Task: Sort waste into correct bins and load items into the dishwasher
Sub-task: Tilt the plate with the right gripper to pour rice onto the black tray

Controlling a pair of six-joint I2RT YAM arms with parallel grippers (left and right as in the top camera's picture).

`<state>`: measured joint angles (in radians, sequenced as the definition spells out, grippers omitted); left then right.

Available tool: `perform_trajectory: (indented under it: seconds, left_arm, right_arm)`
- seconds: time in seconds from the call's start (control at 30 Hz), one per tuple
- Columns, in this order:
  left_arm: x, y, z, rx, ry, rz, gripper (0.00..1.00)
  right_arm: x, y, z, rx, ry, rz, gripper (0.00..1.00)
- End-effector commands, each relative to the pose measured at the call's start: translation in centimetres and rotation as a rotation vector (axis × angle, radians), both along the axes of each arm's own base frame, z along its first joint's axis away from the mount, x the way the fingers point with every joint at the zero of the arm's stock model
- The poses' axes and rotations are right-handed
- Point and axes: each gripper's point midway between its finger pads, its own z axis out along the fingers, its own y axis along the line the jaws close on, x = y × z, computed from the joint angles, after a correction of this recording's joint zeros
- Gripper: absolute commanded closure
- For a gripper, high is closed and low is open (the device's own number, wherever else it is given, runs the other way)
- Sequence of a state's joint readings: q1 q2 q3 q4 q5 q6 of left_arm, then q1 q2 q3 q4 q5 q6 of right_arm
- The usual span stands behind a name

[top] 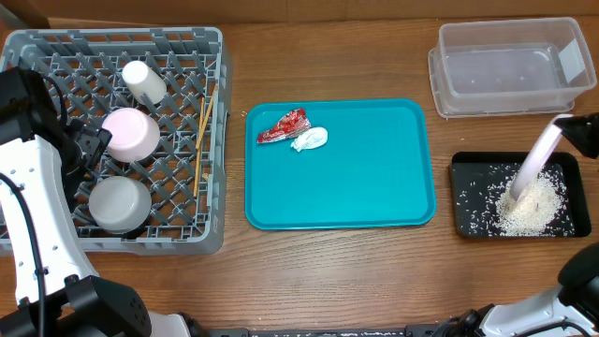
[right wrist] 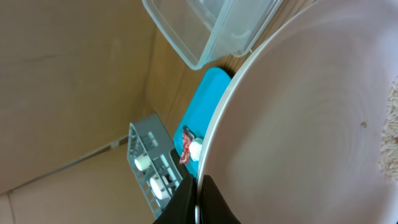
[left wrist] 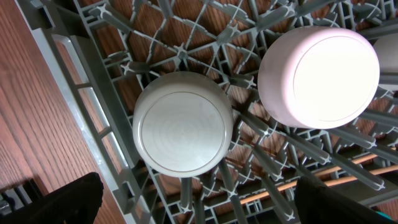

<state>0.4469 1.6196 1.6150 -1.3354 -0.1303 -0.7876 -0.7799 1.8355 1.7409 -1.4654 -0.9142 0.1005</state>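
**Status: right gripper on plate above black tray; left gripper open above rack**

1. Right gripper (right wrist: pixel 198 190): In the right wrist view I see its two dark fingers closed onto the rim of the large white plate (top: pixel 535 161), with the rim pinched between them. From overhead, the plate is tilted steeply. Its lower edge is down among the rice crumbs (top: pixel 533 204) heaped in the black tray (top: pixel 465 221) and its upper edge is at the gripper, towards the table's right edge.

2. Left gripper (left wrist: pixel 199 185): In the left wrist view the fingers sit at the bottom corners, spread wide, with nothing between them. The gripper hangs above the grey dish rack (top: pixel 217 140). The grey bowl (left wrist: pixel 182 122) lies upside down just ahead of it and the pale pink bowl (left wrist: pixel 318 76) is beside that one, farther along the rack.

3. Other items in the rack: the white cup (top: pixel 145 81) is near the far wall and the chopsticks (top: pixel 201 131) lie along the right side.

4. Waste: the red wrapper (top: pixel 284 125) and the white scrap (top: pixel 310 139) lie touching on the teal tray (top: pixel 374 187), well apart from both grippers. The clear tub (top: pixel 510 65) stands behind the black tray.
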Motion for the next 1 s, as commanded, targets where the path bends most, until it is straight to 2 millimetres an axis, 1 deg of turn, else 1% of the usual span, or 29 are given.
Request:
perform_trajectory:
  seconds: [0.0,0.1,0.23,0.37,0.53,0.57,0.63,0.73,0.9,0.97]
  left_arm:
    - [0.0,0.1,0.2,0.000,-0.013,0.027,0.00]
    - [0.0,0.1,0.2,0.000,-0.013,0.027,0.00]
    - [0.0,0.1,0.2,0.000,-0.013,0.027,0.00]
    - [0.0,0.1,0.2,0.000,-0.013,0.027,0.00]
    - [0.0,0.1,0.2,0.000,-0.013,0.027,0.00]
    - [0.0,0.1,0.2,0.000,-0.013,0.027,0.00]
    - [0.0,0.1,0.2,0.000,-0.013,0.027,0.00]
    - [0.0,0.1,0.2,0.000,-0.013,0.027,0.00]
    - [0.0,0.1,0.2,0.000,-0.013,0.027,0.00]
    - [0.0,0.1,0.2,0.000,-0.013,0.027,0.00]
  right_arm:
    - [-0.5,-0.9,2.3,-0.005,-0.101,-0.006,0.96]
    - [-1.2,-1.6,2.7,0.003,-0.130,-0.019,0.96]
    - [-1.6,-2.3,3.1,0.012,-0.156,-0.036,0.96]
    - [-1.5,-2.4,3.4,0.027,-0.176,-0.042,0.96]
    - [-1.1,-2.2,4.0,0.066,-0.236,-0.026,0.96]
    - [-0.9,-2.6,3.6,0.050,-0.233,-0.028,0.96]
    - [-0.7,-3.0,2.7,0.071,-0.194,-0.047,0.96]
    - [-0.7,-3.0,2.0,0.124,-0.172,-0.053,0.96]
    - [-1.1,-2.7,1.7,0.152,-0.165,-0.043,0.96]
    - [-0.9,-3.4,1.4,0.123,-0.175,-0.047,0.96]
